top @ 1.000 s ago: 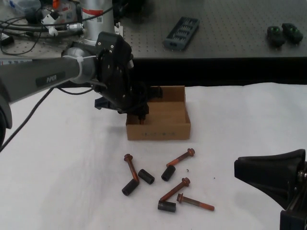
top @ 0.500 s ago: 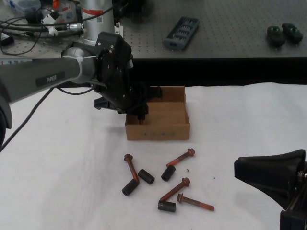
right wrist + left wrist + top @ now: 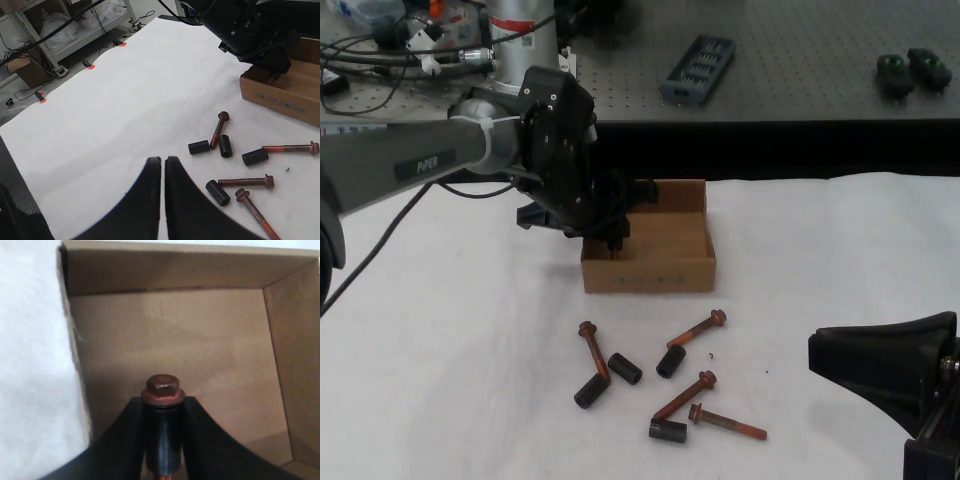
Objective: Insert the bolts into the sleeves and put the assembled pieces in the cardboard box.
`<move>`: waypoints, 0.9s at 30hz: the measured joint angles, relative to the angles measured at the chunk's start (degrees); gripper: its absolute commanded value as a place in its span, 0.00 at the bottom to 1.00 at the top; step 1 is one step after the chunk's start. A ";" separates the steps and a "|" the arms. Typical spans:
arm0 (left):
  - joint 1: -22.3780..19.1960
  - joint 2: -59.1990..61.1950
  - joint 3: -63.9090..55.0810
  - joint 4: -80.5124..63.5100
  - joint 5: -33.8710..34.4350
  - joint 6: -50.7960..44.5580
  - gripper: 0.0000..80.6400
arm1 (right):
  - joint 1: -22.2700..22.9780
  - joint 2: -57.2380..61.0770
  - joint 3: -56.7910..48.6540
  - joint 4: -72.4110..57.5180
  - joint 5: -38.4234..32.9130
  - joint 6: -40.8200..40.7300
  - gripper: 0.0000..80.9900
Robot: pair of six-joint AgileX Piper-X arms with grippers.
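Barely anything has moved in 1 second: your left gripper [image 3: 613, 238] hangs over the cardboard box [image 3: 650, 275].
High view: the arm tilts down over the box's left side, and 4 bolts [image 3: 698, 328] and 4 sleeves [image 3: 625, 368] lie loose nearer you. Left wrist view: the jaws clamp the assembled piece [image 3: 162, 440], head up, above the box floor, ready for a clean drop. Right wrist view: your right gripper [image 3: 163, 162] is empty, fingers nearly touching, parked aside.

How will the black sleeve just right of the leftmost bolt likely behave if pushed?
The sleeve lies on its side, a short tube, so it would probably roll. It looks rigid, likely metal and stiff. The white cloth may slow it.
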 measured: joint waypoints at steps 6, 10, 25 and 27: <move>0.00 0.00 -0.25 0.00 0.61 -0.76 0.33 | 0.00 0.00 0.00 0.00 0.00 0.00 0.03; 0.00 -0.13 -0.31 0.00 0.83 -0.73 0.33 | 0.00 0.00 0.00 0.00 0.00 0.00 0.03; -0.20 -13.75 -0.46 13.48 4.79 16.20 0.33 | 0.00 0.00 0.00 0.00 0.14 0.00 0.03; -0.72 -16.45 -0.55 24.19 2.66 22.16 0.33 | 0.00 0.00 0.00 0.00 0.56 0.00 0.03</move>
